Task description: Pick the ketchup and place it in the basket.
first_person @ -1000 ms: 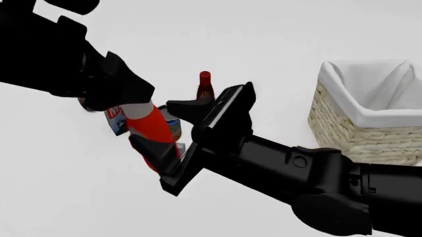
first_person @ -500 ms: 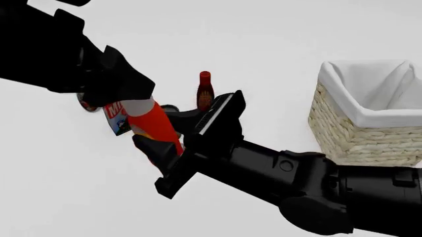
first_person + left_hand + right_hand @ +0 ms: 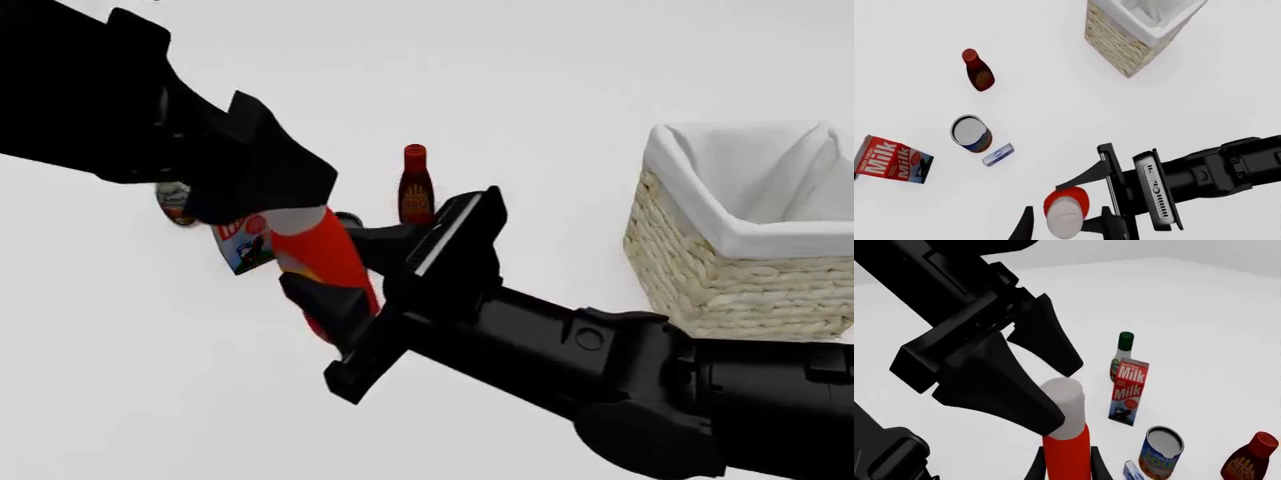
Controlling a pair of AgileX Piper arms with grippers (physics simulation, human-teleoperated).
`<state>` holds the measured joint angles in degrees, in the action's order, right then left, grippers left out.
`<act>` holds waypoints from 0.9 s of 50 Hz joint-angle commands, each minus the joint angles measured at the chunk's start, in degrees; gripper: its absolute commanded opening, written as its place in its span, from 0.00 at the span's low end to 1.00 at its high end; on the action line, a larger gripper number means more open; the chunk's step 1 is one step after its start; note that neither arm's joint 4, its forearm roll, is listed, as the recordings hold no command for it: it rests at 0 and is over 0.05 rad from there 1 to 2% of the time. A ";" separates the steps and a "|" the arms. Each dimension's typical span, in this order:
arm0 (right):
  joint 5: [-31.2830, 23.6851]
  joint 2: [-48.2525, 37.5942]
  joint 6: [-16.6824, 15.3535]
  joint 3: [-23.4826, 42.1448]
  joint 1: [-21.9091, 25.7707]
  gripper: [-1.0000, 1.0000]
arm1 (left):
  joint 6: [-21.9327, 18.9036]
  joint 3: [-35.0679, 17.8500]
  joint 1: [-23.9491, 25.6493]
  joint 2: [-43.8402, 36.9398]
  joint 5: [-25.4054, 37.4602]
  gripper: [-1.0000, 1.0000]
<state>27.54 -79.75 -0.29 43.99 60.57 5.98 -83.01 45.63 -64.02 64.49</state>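
Observation:
The ketchup (image 3: 327, 265), a red-orange bottle with a white cap, hangs tilted above the table between both arms. My right gripper (image 3: 327, 262) is shut on its red body; in the right wrist view its fingers (image 3: 1034, 470) press both sides of the ketchup (image 3: 1067, 450). My left gripper (image 3: 296, 215) straddles the white cap (image 3: 1066, 217), open, with a gap on each side in the left wrist view. The basket (image 3: 727, 270), wicker with white lining, stands at the right.
A dark red bottle (image 3: 415, 185) stands behind the grippers. The milk carton (image 3: 240, 245), a can (image 3: 971, 132) and a small blue-white packet (image 3: 997, 154) sit on the table under the left arm. A white bottle with a green cap (image 3: 1123, 357) stands beyond the carton.
The right gripper's fingers have closed in around the ketchup's body. Both grippers and the bottle have drifted slightly right, and the left gripper now covers more of the cap.

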 commanded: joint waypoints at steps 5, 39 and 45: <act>0.47 0.36 0.75 -0.56 -0.41 0.00 | 0.87 -2.06 0.40 0.07 -0.93 1.00; -0.82 2.14 1.59 -1.20 -5.63 0.00 | 2.68 -3.45 -10.36 8.20 -4.93 1.00; -2.03 3.24 1.59 -0.93 -6.98 0.00 | 3.34 0.37 -14.10 11.84 -7.48 1.00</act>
<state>26.86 -78.02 0.41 42.40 55.56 8.15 -86.72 36.23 -56.73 59.91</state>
